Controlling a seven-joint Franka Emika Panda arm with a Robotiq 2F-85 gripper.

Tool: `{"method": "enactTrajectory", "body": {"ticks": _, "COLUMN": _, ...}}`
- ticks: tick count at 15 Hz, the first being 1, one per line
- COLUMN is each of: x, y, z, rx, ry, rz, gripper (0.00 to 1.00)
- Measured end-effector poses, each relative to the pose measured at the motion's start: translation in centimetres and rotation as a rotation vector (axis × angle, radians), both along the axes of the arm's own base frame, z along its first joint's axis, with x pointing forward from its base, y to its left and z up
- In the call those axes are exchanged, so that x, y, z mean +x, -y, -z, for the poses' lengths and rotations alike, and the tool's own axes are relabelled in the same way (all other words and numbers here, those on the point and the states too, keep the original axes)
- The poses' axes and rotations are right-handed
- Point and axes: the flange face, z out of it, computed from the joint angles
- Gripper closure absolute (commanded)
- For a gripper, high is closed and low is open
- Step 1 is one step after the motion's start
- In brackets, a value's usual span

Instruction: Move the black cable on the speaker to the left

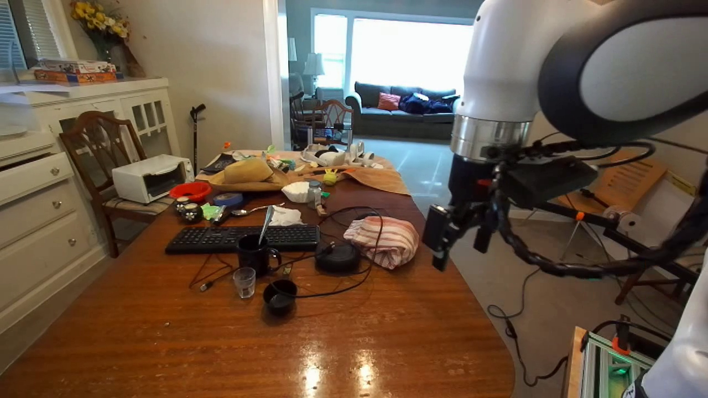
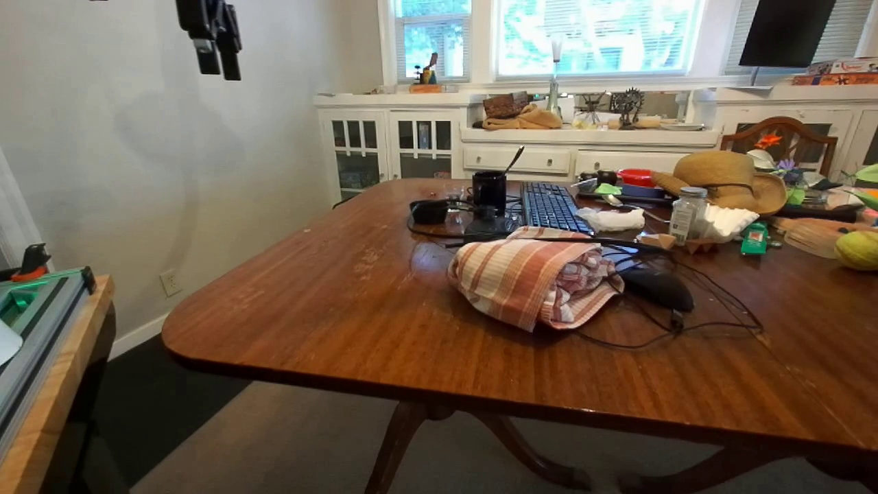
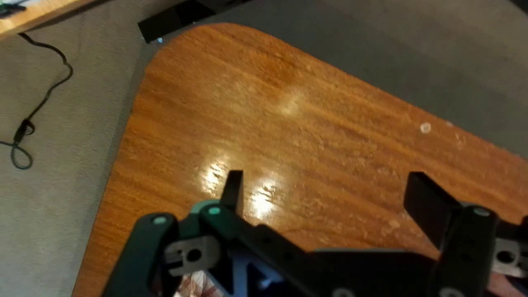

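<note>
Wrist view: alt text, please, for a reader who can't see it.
An open black gripper spans the lower frame against a wooden tabletop with a rounded corner. A dark cord lies on the floor at left, and striped cloth shows at the bottom edge.

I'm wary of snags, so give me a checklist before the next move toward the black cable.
1. Gripper open: ok, fingers apart.
2. Gripper at the black cable: not ok; the wrist view shows tabletop between the fingers.
3. Black cable free of other things: not ok; it crosses the striped towel.
4. Black cable unattached to the speaker: cannot tell.
5. Breakables away from the speaker: not ok; a clear glass stands close by.
</note>
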Motion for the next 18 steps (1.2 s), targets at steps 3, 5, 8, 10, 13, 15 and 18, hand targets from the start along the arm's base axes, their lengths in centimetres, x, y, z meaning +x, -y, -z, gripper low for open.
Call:
{"method": "enactTrajectory", "body": {"ticks": 3, "x": 5.1, "y": 0.7, "z": -0.2, "rx": 0.031, "ry": 0.086, "rz": 0.155, "gripper": 0.0}}
{"method": "enactTrajectory", "body": {"ticks": 5, "x": 8.9, "y": 1.5, "z": -0.3, "rx": 0.055, "ry": 0.131, "rz": 0.266, "gripper": 0.0}}
{"method": "enactTrajectory", "body": {"ticks": 8, "x": 14.2, "y": 2.8, "z": 0.0, "rx": 0.07, "ry": 0.179, "rz": 0.428, "gripper": 0.0}}
{"method": "enactTrajectory", "body": {"ticks": 10, "x": 17.3, "y": 3.4, "z": 0.4, "rx": 0.069, "ry": 0.205, "rz": 0.535, "gripper": 0.0}}
{"method": "enactTrajectory", "body": {"ticks": 13, "x": 21.3, "y": 4.5, "z": 1.8, "rx": 0.047, "ry": 0.242, "rz": 0.693, "gripper": 0.0}}
{"method": "enactTrajectory", "body": {"ticks": 15, "x": 23.4, "y": 5.5, "z": 3.1, "rx": 0.019, "ry": 0.257, "rz": 0.796, "gripper": 0.0}}
{"method": "enactTrajectory", "body": {"ticks": 18, "x": 26.0, "y": 6.7, "z": 5.1, "rx": -0.022, "ry": 0.279, "rz": 0.947, "gripper": 0.0}}
